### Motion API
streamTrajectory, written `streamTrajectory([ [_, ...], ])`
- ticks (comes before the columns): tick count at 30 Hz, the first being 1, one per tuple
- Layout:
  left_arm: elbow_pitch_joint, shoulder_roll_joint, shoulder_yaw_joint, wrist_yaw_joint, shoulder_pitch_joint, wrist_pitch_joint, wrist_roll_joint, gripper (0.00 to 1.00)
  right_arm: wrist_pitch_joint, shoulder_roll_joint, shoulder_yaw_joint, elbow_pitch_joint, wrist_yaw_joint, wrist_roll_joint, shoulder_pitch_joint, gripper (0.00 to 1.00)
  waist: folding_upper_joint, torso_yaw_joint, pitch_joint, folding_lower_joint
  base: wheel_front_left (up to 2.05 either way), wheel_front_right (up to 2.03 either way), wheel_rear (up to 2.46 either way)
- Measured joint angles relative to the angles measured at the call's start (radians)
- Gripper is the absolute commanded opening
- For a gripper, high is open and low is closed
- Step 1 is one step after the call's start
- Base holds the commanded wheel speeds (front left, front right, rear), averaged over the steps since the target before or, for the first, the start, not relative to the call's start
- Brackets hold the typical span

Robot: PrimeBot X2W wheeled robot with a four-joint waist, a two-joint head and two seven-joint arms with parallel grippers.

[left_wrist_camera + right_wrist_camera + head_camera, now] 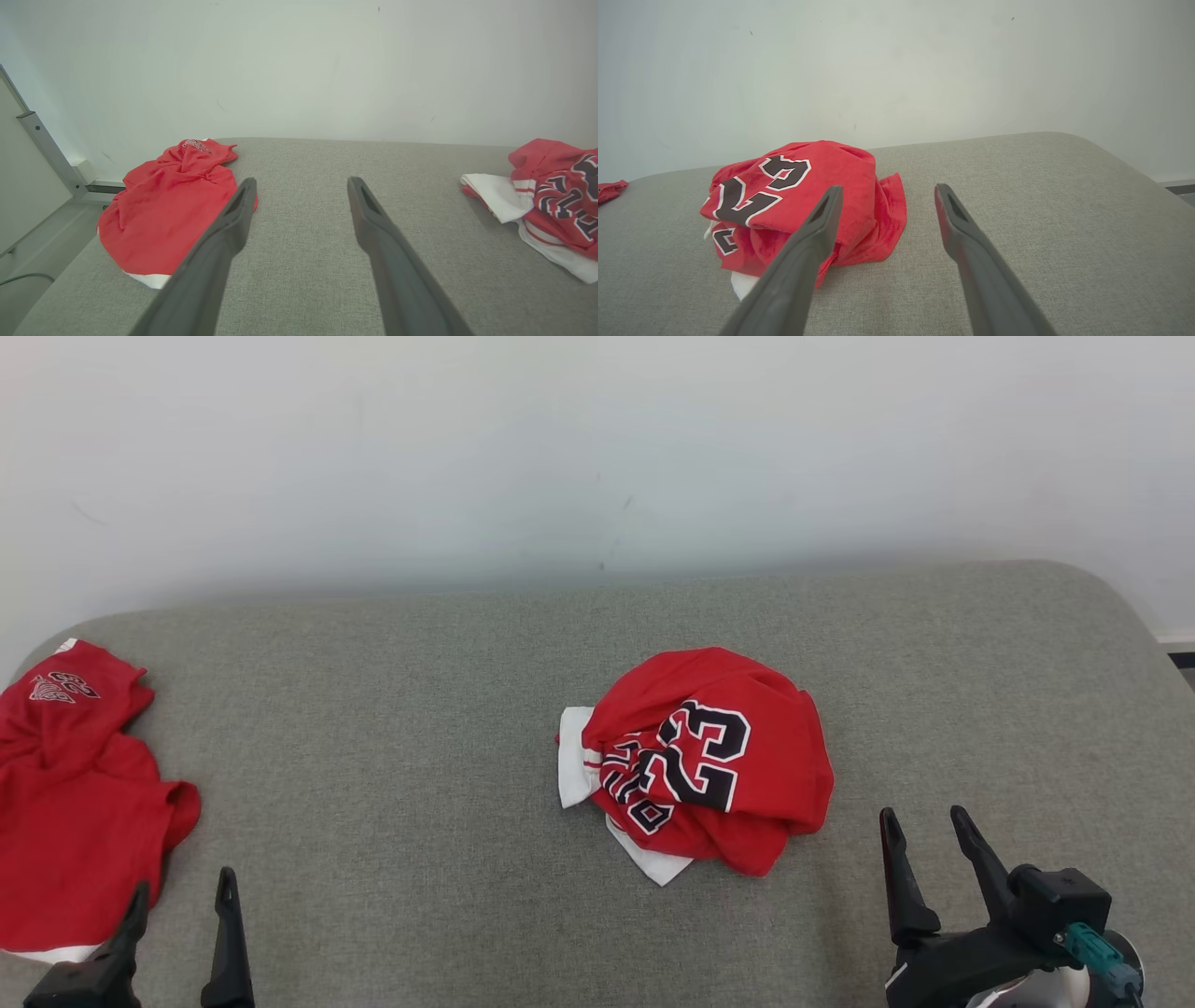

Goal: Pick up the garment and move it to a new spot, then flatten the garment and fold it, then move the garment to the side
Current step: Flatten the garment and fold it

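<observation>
A crumpled red garment (705,756) with a black "23" and white trim lies bunched near the middle of the grey padded table (420,728). The right wrist view has the garment (794,196) just left of and beyond the fingers; the left wrist view has it (551,196) at the far right edge. My right gripper (924,826) stands open at the lower right, a short way right of the heap and touching nothing. At the lower left my left gripper (182,891) is open too, with nothing between its fingers.
A second red garment (75,803) lies spread at the table's left edge, close beside my left gripper, and is seen as the second garment (173,205) in the left wrist view. A white wall (597,448) stands behind the table. The table's right corner (1102,607) is rounded.
</observation>
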Motion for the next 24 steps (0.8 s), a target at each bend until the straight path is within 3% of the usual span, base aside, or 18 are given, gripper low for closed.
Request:
streamTrajectory([
  [9,0.004,-0.002,-0.008,-0.002,-0.010,-0.004,-0.006,1.00,0.000,0.000,0.003,0.003,0.000,0.001,0.000,1.00,0.0000,0.000,0.003,0.0000,0.00,0.00,0.00],
  [19,0.020,0.023,-0.040,-0.079,-0.183,0.035,-0.014,1.00,-0.019,0.000,0.058,0.012,0.000,0.024,-0.046,1.00,0.0000,-0.051,0.047,0.0000,0.00,0.00,0.00],
  [24,0.088,-0.010,-0.088,-0.130,-0.292,0.043,-0.023,1.00,-0.048,0.000,0.071,0.040,0.000,0.047,-0.077,1.00,0.0000,-0.097,0.095,0.0001,0.00,0.00,0.00],
])
